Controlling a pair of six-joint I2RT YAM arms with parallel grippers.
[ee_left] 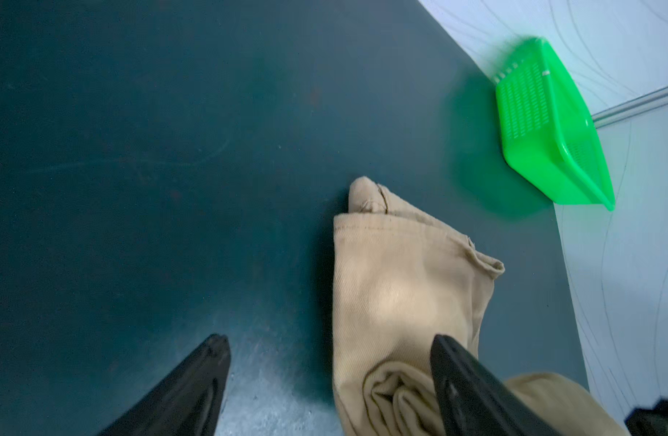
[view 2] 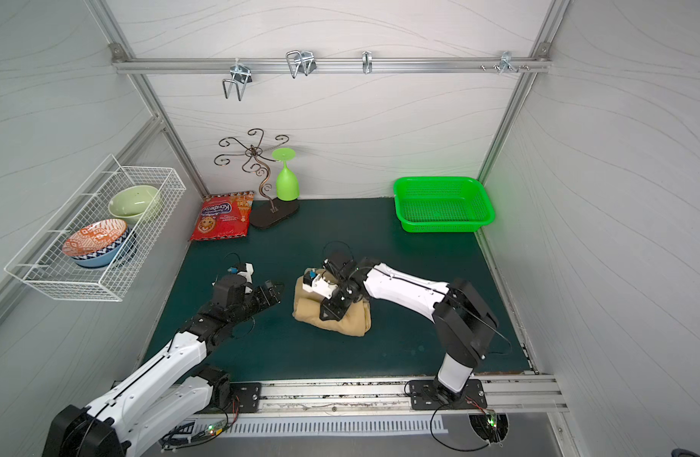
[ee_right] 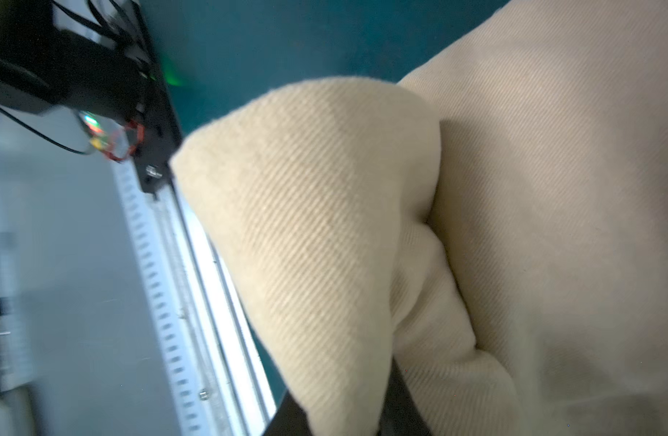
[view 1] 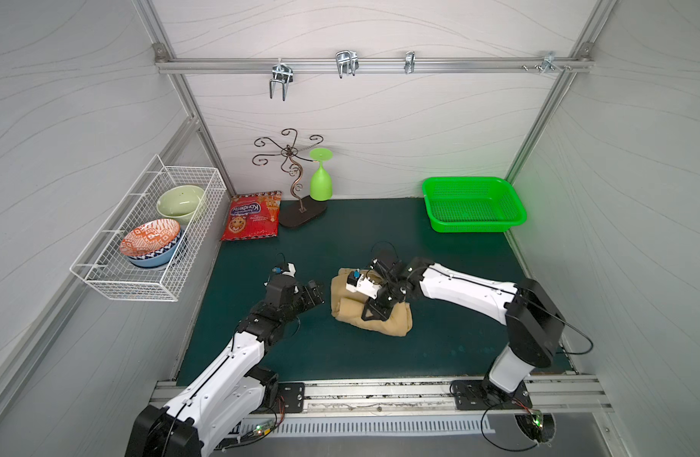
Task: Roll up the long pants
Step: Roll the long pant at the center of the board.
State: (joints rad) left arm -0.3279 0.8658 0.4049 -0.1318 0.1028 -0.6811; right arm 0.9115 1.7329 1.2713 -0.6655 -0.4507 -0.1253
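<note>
The long pants [view 1: 396, 321] [view 2: 342, 321] lie as a tan rolled bundle in the middle of the green mat. My right gripper [view 1: 374, 311] [view 2: 331, 311] sits on top of the bundle, shut on a fold of the cloth; in the right wrist view that fold [ee_right: 306, 226] fills the space between the jaws [ee_right: 344, 411]. My left gripper [view 1: 316, 292] [view 2: 276, 293] is open just left of the bundle, holding nothing. In the left wrist view the roll's spiral end [ee_left: 396, 400] shows between the spread fingers [ee_left: 328, 339].
A green plastic basket [view 1: 473, 227] [view 2: 443, 227] [ee_left: 532, 113] stands at the back right. At the back left are a red snack bag [view 1: 251, 217], a metal hook stand [view 1: 297, 190] and an upturned green goblet [view 1: 320, 180]. A wire basket [view 1: 103, 273] holding bowls hangs on the left wall.
</note>
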